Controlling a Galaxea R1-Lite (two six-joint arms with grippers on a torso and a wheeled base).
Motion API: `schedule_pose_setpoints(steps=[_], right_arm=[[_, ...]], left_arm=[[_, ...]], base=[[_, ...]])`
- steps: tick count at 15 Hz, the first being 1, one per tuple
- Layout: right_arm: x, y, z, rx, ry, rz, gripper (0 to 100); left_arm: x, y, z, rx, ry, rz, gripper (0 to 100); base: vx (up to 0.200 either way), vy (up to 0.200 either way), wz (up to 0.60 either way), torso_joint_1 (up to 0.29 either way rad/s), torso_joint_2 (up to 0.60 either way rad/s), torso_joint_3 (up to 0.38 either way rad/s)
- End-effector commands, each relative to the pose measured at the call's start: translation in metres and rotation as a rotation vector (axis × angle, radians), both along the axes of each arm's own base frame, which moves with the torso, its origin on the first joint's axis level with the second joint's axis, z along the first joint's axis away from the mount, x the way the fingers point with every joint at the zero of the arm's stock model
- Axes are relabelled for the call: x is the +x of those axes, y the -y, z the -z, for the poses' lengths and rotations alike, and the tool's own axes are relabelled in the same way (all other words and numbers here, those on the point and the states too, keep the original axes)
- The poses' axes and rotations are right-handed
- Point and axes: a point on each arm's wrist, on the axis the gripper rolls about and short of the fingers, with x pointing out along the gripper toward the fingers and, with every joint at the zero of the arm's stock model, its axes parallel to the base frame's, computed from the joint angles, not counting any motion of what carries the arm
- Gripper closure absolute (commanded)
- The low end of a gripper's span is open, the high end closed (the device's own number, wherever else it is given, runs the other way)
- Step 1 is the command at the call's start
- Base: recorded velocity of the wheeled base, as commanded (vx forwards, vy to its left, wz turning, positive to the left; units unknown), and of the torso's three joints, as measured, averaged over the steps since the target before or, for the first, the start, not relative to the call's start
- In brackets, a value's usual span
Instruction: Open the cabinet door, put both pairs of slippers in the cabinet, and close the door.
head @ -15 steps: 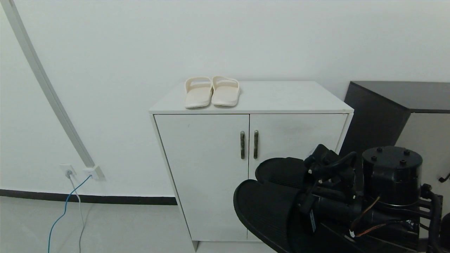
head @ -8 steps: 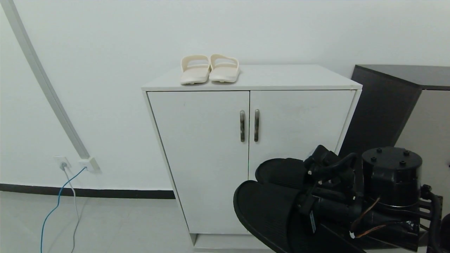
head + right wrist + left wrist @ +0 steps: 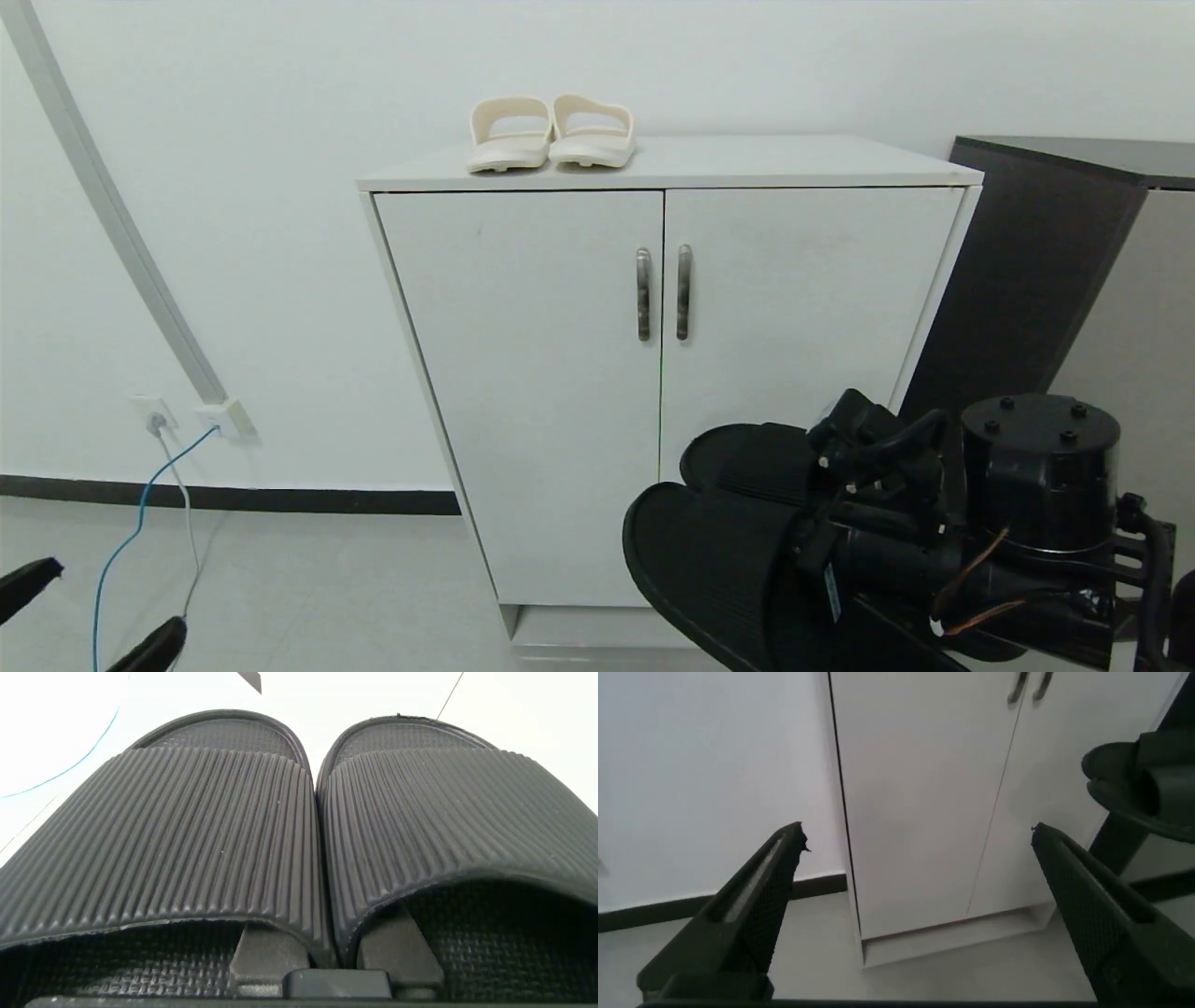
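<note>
A white cabinet (image 3: 523, 373) stands against the wall with both doors shut and two metal handles (image 3: 643, 294) at the middle seam. A cream pair of slippers (image 3: 551, 133) lies on its top, left of centre. My right gripper (image 3: 822, 509) is low in front of the right door, shut on a black pair of slippers (image 3: 719, 551) held side by side; its fingers (image 3: 252, 952) sit under the ribbed straps (image 3: 215, 831). My left gripper (image 3: 93, 611) hangs open and empty near the floor, left of the cabinet (image 3: 924, 793), as the left wrist view (image 3: 917, 838) confirms.
A dark cabinet (image 3: 1027, 280) stands close to the white one's right side. A wall socket (image 3: 154, 415) with blue and grey cables sits low on the left, under a slanted grey conduit (image 3: 112, 215). Bare floor lies in front of the left door.
The camera has dropped, so the cabinet sits higher in the picture. My left gripper's fingertips have come into view at the lower left. The right gripper and black slippers keep their place.
</note>
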Motion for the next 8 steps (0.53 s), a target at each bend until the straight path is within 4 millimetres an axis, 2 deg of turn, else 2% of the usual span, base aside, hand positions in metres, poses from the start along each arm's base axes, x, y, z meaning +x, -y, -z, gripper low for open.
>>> schedule_pose_setpoints(steps=[1, 4, 8], right_arm=[[0.0, 0.0, 0.0, -0.001, -0.001, -0.001, 100], [0.0, 0.0, 0.0, -0.001, -0.001, -0.002, 100], [0.0, 0.0, 0.001, -0.003, -0.003, -0.001, 100]], left_arm=[[0.03, 0.001, -0.001, -0.002, -0.088, 0.024, 0], [0.059, 0.002, -0.012, -0.006, -0.105, 0.063, 0], [0.086, 0.018, -0.03, -0.007, -0.098, 0.188, 0]], base=[[0.0, 0.0, 0.0, 0.0, 0.0, 0.0], [0.0, 0.0, 0.0, 0.0, 0.0, 0.0], [0.0, 0.0, 0.0, 0.0, 0.0, 0.0]])
